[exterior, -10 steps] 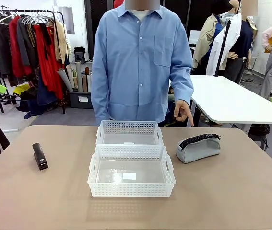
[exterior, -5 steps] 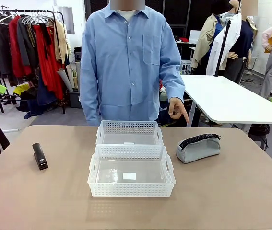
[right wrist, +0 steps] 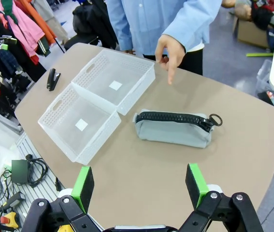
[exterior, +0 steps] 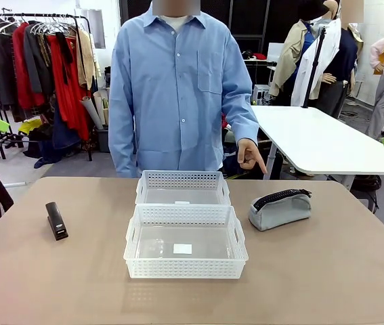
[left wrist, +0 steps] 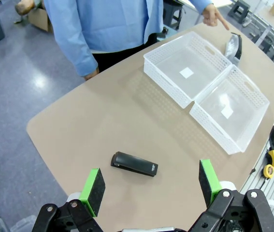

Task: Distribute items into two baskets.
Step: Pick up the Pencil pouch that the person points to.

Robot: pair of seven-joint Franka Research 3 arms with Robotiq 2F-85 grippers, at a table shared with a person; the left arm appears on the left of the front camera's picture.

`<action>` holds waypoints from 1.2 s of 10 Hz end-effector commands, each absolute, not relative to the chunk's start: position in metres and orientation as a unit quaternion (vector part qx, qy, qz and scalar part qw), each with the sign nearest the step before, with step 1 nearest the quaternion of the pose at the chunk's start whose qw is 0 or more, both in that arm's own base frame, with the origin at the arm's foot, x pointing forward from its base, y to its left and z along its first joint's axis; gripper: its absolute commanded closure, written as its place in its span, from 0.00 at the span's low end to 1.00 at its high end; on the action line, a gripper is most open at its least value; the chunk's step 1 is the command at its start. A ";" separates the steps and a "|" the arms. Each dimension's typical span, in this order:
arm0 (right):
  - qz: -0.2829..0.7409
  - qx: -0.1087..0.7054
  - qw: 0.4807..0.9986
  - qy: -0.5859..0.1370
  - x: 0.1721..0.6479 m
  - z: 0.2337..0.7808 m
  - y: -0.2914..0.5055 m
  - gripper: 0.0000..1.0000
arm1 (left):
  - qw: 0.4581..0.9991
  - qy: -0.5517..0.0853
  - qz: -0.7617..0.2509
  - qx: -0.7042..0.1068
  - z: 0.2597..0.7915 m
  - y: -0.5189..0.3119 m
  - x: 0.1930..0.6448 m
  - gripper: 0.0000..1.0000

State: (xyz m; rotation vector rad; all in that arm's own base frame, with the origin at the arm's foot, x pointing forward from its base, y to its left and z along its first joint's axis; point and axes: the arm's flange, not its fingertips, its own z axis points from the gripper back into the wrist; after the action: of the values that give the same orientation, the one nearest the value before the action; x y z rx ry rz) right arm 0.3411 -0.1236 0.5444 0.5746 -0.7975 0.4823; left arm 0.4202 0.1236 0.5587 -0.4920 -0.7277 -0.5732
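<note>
Nothing has been sorted yet. Both baskets sit end to end in the middle of the surface (exterior: 327, 271), touching, the near basket (exterior: 185, 269) toward me and the far basket (exterior: 182, 179) toward the person, with nothing in them but a small white label on each floor.

The stapler (exterior: 57, 220) lies flat out on my left side, well apart from the baskets. My left hand (left wrist: 151, 186) hangs above it, fingers spread wide and holding nothing. The pouch (exterior: 280, 209) rests on its side just to the right of the baskets, zipper up, ring pull at its right end. My right hand (right wrist: 139, 185) hovers over that side, equally wide open and empty.

The person's hand (exterior: 249, 154) points a finger down toward the pouch, which I take as the cue to begin there.

So the step in hand is the first pick. The next move calls for lowering my right hand over the middle of the pouch, fingers across its narrow width. Soft fabric will give, so I should close well below the zipper ridge before lifting it into a basket.
</note>
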 end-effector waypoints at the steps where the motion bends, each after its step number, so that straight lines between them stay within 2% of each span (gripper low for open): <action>1: 0.229 0.273 0.854 -0.379 0.341 0.544 -0.124 0.00 | 0.863 -0.348 -0.276 -0.239 0.559 0.124 0.420 0.00; 6: 0.299 0.250 0.881 -0.268 0.425 0.548 -0.095 0.00 | 0.863 -0.348 -0.276 -0.239 0.559 0.124 0.420 0.00; 9: 0.387 0.208 0.875 -0.204 0.462 0.532 -0.076 0.00 | 0.863 -0.348 -0.276 -0.239 0.559 0.124 0.420 0.00; 12: 0.499 0.171 0.831 -0.176 0.486 0.519 -0.060 0.00 | 0.863 -0.348 -0.276 -0.239 0.559 0.124 0.420 0.00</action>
State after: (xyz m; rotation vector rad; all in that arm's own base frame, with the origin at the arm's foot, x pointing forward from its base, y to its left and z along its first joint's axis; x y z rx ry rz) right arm 0.4793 -0.0545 0.5162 0.3988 -0.3621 0.9560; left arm 0.4202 0.1230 0.5584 -0.4916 -0.7262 -0.5741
